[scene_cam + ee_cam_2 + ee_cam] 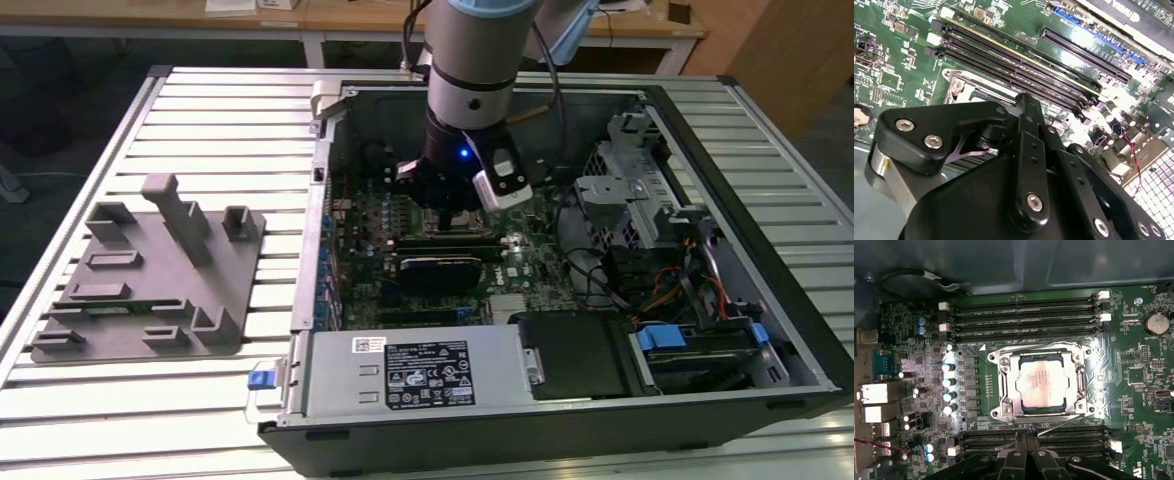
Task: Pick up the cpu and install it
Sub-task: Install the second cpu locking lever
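I'm seeing the cpu (1043,381) already sitting in its socket (1040,385); gripper (1025,441) fingers together, holding nothing.

Open computer case (747,300) on slatted table (200,110); grey tray (147,290), seemingly empty.

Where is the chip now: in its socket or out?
In: the chip lies flat inside the metal socket frame on the board.

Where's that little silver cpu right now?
In the first wrist view the cpu sits in the motherboard socket's metal frame, between two banks of memory slots.
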### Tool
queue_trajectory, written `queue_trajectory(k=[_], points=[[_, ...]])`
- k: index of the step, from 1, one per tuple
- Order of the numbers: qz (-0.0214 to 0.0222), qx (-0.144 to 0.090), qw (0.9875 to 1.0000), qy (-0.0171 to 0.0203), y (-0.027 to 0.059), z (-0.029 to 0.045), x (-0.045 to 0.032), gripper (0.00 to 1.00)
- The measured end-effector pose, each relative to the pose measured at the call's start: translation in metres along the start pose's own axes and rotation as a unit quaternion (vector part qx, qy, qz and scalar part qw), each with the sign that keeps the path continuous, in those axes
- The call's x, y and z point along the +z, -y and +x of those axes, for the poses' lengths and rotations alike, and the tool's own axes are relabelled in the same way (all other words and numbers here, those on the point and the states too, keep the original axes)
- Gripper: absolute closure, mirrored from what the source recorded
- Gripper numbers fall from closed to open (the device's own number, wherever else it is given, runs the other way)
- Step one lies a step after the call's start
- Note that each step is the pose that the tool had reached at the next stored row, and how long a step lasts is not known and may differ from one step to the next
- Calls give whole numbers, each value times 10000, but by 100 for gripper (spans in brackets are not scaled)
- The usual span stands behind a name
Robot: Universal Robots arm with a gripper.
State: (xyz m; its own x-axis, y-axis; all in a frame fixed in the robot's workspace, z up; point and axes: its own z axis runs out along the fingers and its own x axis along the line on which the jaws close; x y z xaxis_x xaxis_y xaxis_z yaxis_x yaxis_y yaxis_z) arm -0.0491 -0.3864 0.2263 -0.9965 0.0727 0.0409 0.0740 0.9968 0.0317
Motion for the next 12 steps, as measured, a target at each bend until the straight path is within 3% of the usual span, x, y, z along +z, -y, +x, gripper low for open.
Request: queue_trajectory(k=[8, 12], points=[[-20, -120, 9999, -6, 58, 0, 29, 89], [-68, -193, 9998, -12, 81, 10, 56, 89]])
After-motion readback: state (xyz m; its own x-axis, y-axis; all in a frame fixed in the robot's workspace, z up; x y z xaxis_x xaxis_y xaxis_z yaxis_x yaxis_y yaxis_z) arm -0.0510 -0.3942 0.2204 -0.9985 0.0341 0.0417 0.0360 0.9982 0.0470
